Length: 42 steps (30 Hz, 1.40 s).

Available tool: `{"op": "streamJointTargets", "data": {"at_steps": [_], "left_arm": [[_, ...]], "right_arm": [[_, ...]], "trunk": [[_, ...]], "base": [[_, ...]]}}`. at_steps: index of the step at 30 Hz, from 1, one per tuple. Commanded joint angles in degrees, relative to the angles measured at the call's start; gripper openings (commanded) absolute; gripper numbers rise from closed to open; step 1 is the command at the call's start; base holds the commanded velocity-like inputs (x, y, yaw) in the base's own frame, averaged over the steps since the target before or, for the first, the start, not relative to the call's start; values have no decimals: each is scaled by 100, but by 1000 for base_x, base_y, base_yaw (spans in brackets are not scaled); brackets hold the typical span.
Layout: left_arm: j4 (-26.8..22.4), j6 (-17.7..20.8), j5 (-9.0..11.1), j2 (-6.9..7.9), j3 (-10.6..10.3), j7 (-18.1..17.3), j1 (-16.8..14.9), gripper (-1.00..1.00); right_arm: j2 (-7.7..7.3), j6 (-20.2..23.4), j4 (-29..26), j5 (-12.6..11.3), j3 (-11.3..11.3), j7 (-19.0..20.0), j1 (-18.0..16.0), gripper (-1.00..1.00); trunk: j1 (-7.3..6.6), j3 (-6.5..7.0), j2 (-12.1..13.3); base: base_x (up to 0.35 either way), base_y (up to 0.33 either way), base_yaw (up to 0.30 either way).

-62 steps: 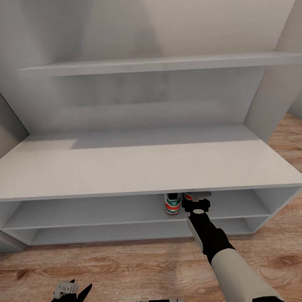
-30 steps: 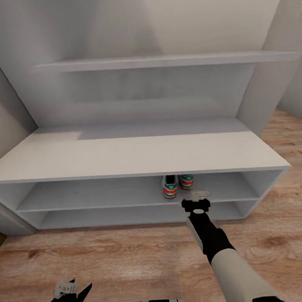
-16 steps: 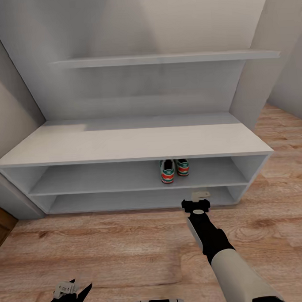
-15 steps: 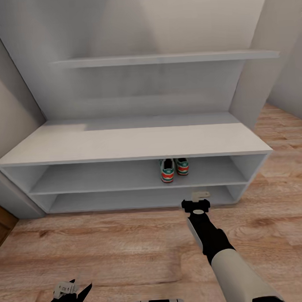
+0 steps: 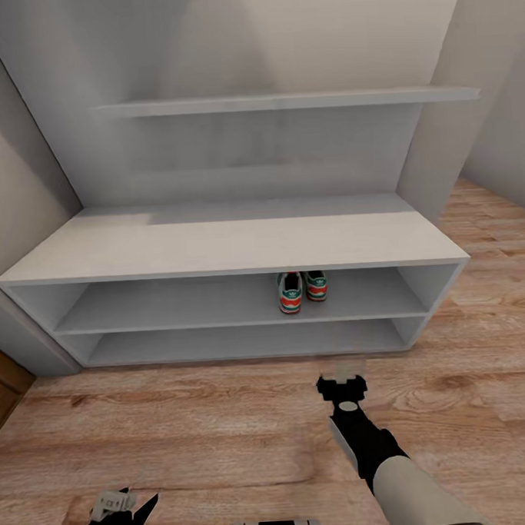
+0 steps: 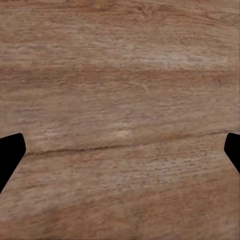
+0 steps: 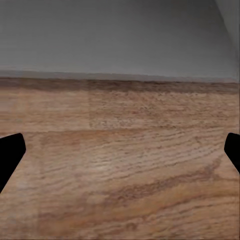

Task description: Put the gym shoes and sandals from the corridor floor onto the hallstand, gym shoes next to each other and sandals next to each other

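The two gym shoes (image 5: 292,292), white with green stripes and red-orange heels, stand side by side, heels toward me, on the upper open shelf of the hallstand (image 5: 215,246). My right gripper (image 5: 342,371) hovers over the corridor floor (image 5: 186,420) in front of the rack, apart from the shoes. In the right wrist view the gripper (image 7: 120,150) is open, with floor planks and the rack's grey base between its fingers. My left gripper (image 5: 115,504) hangs low at the near left. It is open over bare planks in the left wrist view (image 6: 120,150). The sandals are out of view.
A floating white shelf (image 5: 285,101) runs along the wall above the rack. A grey side panel (image 5: 434,153) rises at the rack's right end, with open floor beyond it. A brown wooden edge (image 5: 3,384) shows at the far left.
The camera has backed away from the rack, so more floor shows. My right gripper has drawn back from the shelf and now sits lower over the floor. Both gym shoes stay on the shelf.
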Motion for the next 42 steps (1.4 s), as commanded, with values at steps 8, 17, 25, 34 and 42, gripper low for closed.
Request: {"op": "streamJointTargets", "data": {"at_steps": [8, 17, 25, 34, 42], "left_arm": [[63, -5, 83, -13, 47, 368, -4, 100], [324, -209, 561, -11, 43, 582, -4, 100], [555, -486, 591, -15, 42, 588, -4, 100], [585, -617, 590, -5, 48, 587, -4, 100], [575, -633, 586, 47, 88, 572, 80, 100]], "right_arm": [[-377, -1744, 1961, 68, 11, -2, 38, 100], [-858, -2514, 2631, 74, 16, 589, 411, 100], [-1279, -2658, 2638, 50, -6, 1973, 488, 100], [-1379, -2671, 2635, 42, -23, 1981, 534, 100], [-1504, -2671, 2635, 41, -171, 1966, 567, 100]], "trunk": [[-1, -4, -2], [-1, -4, -2], [-1, -4, -2], [-1, -4, -2], [-1, -4, -2]], "base": [[0, 0, 0], [0, 0, 0], [0, 0, 0], [0, 0, -57], [0, 0, -236]]}}
